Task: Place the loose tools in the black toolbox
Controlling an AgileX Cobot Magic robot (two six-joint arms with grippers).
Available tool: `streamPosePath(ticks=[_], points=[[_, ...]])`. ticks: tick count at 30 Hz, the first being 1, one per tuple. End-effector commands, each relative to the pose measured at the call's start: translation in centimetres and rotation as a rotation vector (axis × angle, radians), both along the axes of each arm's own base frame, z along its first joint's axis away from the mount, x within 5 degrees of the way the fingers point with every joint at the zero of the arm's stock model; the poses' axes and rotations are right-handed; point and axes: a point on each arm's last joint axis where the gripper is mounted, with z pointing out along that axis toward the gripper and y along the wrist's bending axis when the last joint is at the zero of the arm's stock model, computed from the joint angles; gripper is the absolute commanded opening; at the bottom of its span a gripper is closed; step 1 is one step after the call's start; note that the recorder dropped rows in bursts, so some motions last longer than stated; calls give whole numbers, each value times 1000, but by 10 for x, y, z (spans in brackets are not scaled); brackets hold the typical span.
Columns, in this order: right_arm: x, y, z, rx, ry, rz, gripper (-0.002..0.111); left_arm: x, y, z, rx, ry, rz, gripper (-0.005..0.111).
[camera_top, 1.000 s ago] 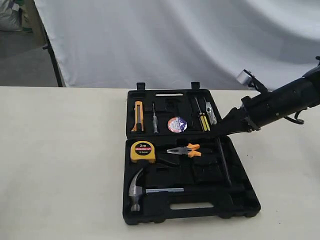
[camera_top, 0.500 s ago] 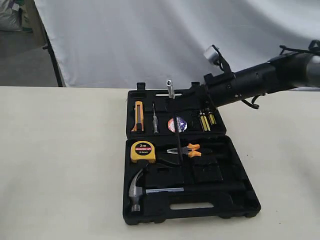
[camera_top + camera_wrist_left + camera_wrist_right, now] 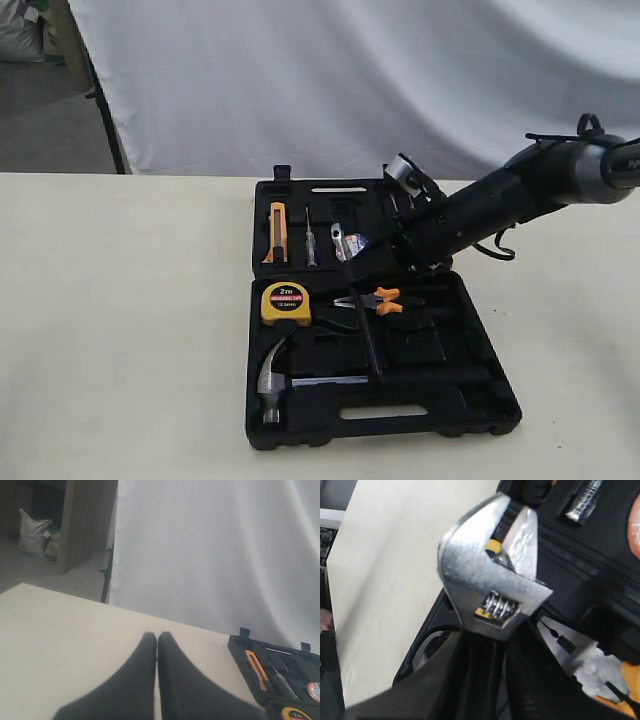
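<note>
Exterior view: black toolbox is seen lying open on the table, both halves flat. Right gripper is extended in from the right over the rear half and is closed partway on the adjustable wrench, just below its head. Wrench is held tilted, silver head up over the rear half, black handle running down across the front half. Whether the handle's lower end touches the case cannot be told. Tape roll is seated in the rear half, partly hidden behind the wrench head. Claw hammer is laid in its recess at the front-left of the front half. Yellow tape measure and orange pliers are seated side by side behind it.

Right wrist view: grip detail is shown only here. 2 dark fingers are pressed on either side of the black handle. Wrench jaw and knurled screw are seen close up, pliers tips beneath.

Left wrist view: left gripper is shown only here, fingers closed together with nothing between them, well short of the toolbox, which is seen ahead to the right.
</note>
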Motion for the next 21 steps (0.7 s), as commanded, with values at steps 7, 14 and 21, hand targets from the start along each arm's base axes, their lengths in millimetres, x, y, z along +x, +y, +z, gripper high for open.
streamPosePath(ticks=[7,14,21], points=[[5,-15,-11,-258,-13,-77,0,-1,1,2,2,-13,26,1],[10,-17,3,-276,-85,-72,45,-1,1,2,2,-13,26,1],[20,-16,70,-237,-234,-25,66,-1,1,2,2,-13,26,1]])
